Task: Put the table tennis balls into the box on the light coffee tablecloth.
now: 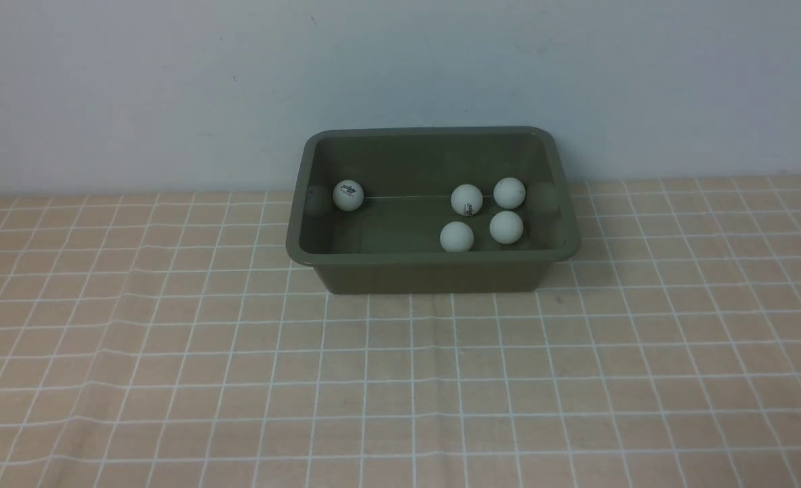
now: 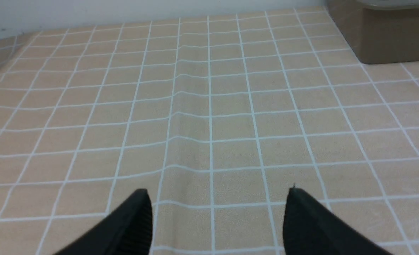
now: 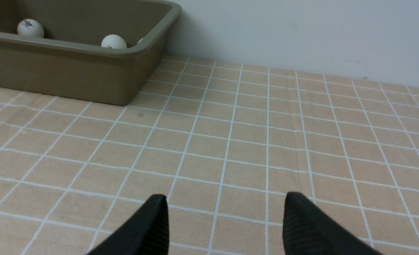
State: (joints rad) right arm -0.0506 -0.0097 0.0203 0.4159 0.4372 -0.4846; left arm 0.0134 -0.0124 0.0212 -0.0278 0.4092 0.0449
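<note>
The light coffee tablecloth covers the bench with no ball left on it in any view, and the box sits at its far middle, long axis running left to right. 5 table tennis balls lie inside: 1 by the left wall, 4 clustered right. Both the left gripper and right gripper hover with jaws apart and empty, box ahead, right arm seemingly nearer; the task looks finished.
</note>
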